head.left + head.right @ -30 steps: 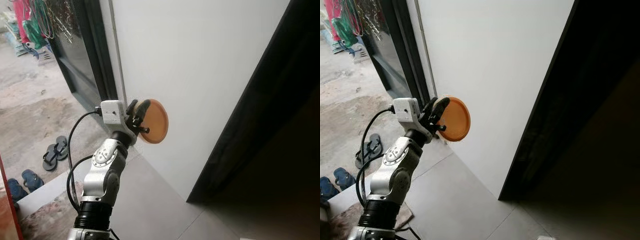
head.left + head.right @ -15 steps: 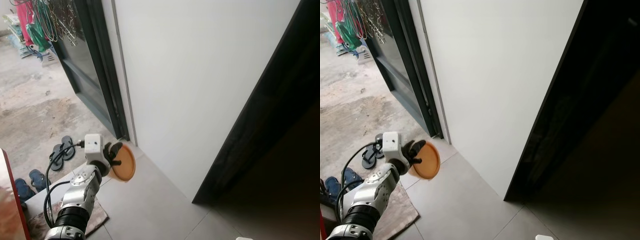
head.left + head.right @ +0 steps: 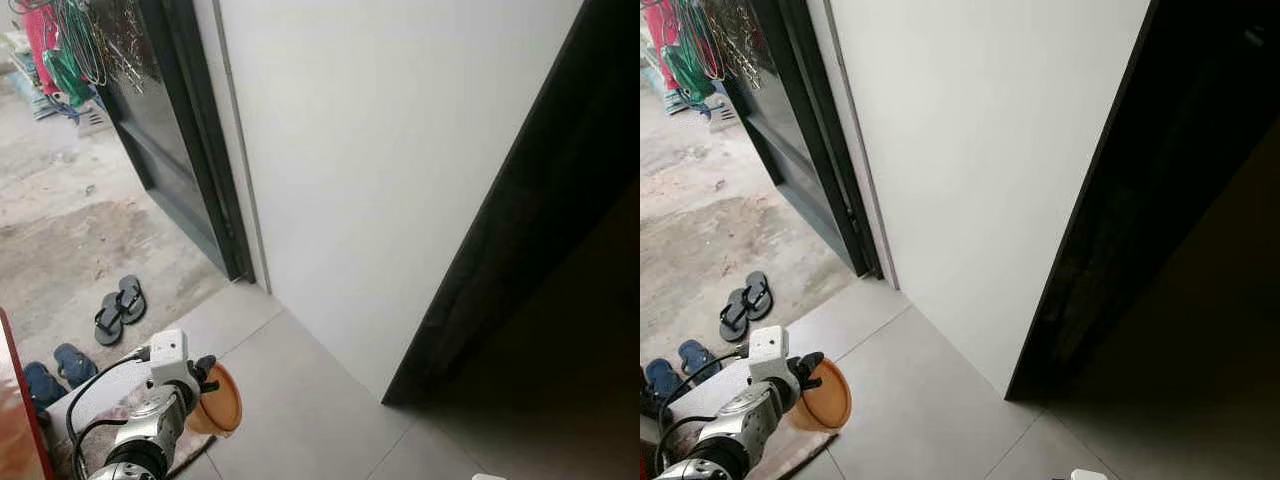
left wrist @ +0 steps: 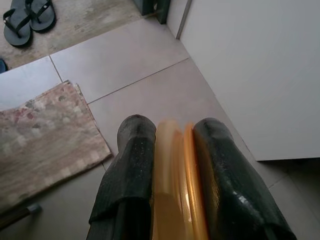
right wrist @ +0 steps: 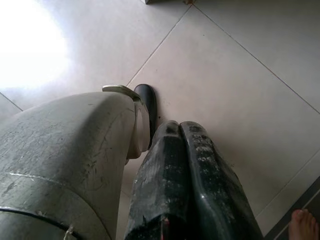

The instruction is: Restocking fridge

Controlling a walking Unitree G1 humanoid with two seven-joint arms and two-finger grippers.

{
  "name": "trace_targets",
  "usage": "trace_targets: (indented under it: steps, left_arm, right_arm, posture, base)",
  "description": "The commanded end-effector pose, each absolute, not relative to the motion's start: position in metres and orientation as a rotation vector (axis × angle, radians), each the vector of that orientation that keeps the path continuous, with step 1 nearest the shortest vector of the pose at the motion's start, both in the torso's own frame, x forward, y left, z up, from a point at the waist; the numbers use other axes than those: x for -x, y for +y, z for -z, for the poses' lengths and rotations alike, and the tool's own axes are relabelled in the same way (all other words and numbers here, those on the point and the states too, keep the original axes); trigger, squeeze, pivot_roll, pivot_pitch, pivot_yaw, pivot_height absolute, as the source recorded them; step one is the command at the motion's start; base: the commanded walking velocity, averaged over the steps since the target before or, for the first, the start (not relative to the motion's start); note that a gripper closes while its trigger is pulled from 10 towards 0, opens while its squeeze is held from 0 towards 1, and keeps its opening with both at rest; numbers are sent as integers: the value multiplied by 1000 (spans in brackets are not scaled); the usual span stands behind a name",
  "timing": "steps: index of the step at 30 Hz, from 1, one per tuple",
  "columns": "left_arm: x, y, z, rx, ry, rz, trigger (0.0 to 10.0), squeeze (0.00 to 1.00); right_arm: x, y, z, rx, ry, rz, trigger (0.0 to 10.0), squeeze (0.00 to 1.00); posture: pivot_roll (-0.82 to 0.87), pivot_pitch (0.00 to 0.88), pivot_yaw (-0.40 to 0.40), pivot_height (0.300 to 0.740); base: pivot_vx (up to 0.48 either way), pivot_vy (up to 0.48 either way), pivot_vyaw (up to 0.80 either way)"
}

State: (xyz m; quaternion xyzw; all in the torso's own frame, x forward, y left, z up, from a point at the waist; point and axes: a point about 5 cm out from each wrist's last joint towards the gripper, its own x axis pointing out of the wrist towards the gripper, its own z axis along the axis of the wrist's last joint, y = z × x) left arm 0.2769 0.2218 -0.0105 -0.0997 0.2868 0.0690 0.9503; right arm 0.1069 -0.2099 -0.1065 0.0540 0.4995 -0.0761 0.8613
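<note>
the tub [image 3: 222,398] is orange and round, and it is held on edge in the left gripper [image 4: 172,165], low over the grey floor tiles [image 3: 300,400]. in the left wrist view its rim sits between the two black fingers [image 4: 131,170], which press on it from both sides, so the gripper is closed on the tub. the tub hangs just above the corner of a patterned mat [image 4: 45,135] and does not touch the floor.

ahead of the tub there is a wide bare stretch of tiles. this stretch runs up to a white wall [image 3: 390,170], which meets the floor in a straight slanted line. at the right end of the wall a black vertical edge [image 3: 500,230] begins, and behind it everything is dark. on the left of the wall stands a dark door frame [image 3: 190,130], and beyond its threshold lies rough concrete ground [image 3: 70,220]. a pair of black sandals [image 3: 118,308] lies there, and blue sandals [image 3: 55,370] lie nearer to the robot.

the right gripper [image 5: 182,145] points down at the tiles beside a grey rounded part of the robot's body [image 5: 60,155], and its two fingers lie flat together with nothing between them. a person's bare toes [image 5: 302,222] show at the corner of this view.
</note>
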Motion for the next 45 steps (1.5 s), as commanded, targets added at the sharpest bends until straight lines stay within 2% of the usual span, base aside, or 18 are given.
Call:
trace_targets:
  steps: [1, 13, 21, 31, 32, 33, 34, 35, 36, 39, 42, 45]
  left_arm:
    - [-270, 227, 16, 225, 597, -175, 10000, 0]
    - [-268, 234, 18, 223, 597, -194, 10000, 0]
    - [-263, 227, 24, 230, 634, -149, 10000, 0]
    - [-257, 236, 27, 211, 647, -184, 10000, 0]
    - [-256, 239, 27, 210, 645, -192, 10000, 0]
    - [-256, 239, 27, 210, 645, -192, 10000, 0]
    - [-255, 241, 26, 210, 642, -202, 10000, 0]
    - [-255, 242, 26, 210, 642, -206, 10000, 0]
    - [-255, 242, 26, 210, 642, -206, 10000, 0]
    - [-253, 245, 26, 206, 641, -214, 10000, 0]
    - [-254, 246, 26, 204, 639, -218, 10000, 0]
    - [-254, 245, 26, 204, 639, -217, 10000, 0]
  right_arm:
    - [-104, -211, 107, -122, 1058, 182, 10000, 0]
    - [-108, -215, 105, -114, 1024, 225, 10000, 0]
    - [-109, -217, 104, -139, 984, 296, 10000, 0]
    - [-109, -229, 95, -122, 830, 548, 10000, 0]
    - [-137, -257, 75, -52, 679, 603, 10000, 0]
    - [-137, -257, 75, -52, 679, 603, 10000, 0]
    - [-176, -293, 38, 24, 465, 661, 10000, 0]
    - [-186, -302, 26, 37, 396, 680, 10000, 0]
    - [-186, -302, 26, 37, 396, 680, 10000, 0]
    - [-207, -305, -1, 78, 230, 652, 10000, 0]
    - [-225, -299, -26, 48, 69, 615, 10000, 0]
    - [-232, -294, -38, 53, 6, 577, 10000, 0]
  posture:
    - [5, 62, 40, 740]
    - [-12, 35, 39, 740]
    - [-33, 8, 41, 740]
    - [-34, 22, 32, 740]
    - [-39, 29, 31, 740]
    - [-39, 29, 31, 740]
    - [-42, 31, 28, 740]
    - [-42, 31, 28, 740]
    - [-42, 31, 28, 740]
    - [-51, 35, 23, 740]
    - [-56, 43, 20, 740]
    - [-56, 42, 18, 740]
  base:
    - [0, -480, 0]
    - [0, -459, 0]
    - [0, 0, 0]
    - [0, 0, 0]
    - [0, 0, 0]
    - [0, 0, 0]
    - [0, 0, 0]
    - [0, 0, 0]
    - [0, 0, 0]
    - [0, 0, 0]
    - [0, 0, 0]
    - [0, 0, 0]
